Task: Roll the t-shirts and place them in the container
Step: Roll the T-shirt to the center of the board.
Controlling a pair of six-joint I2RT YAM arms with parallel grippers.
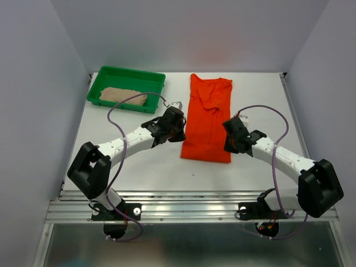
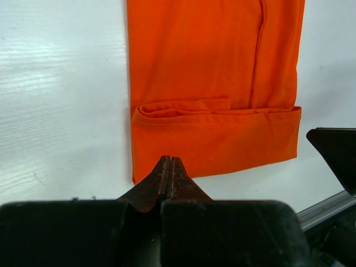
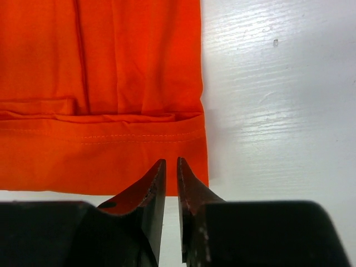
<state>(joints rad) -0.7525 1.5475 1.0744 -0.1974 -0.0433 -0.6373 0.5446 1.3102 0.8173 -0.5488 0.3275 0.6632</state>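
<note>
An orange-red t-shirt (image 1: 208, 117) lies on the white table, folded into a long strip, and its near end (image 2: 217, 133) is turned over once into a flat band. My left gripper (image 2: 169, 158) is shut and empty, hovering just short of the band's near left corner (image 1: 179, 133). At the band's near right corner (image 3: 189, 150), my right gripper (image 3: 171, 161) has its jaws a narrow gap apart with nothing between them (image 1: 229, 146). The beige t-shirt (image 1: 122, 96) lies bundled in the green tray (image 1: 153, 78) at the back left.
Grey walls close in the table on the left, back and right. A metal rail (image 1: 189, 211) runs along the near edge by the arm bases. Purple cables loop above both arms. The right gripper's black body (image 2: 334, 156) shows at the left wrist view's right edge.
</note>
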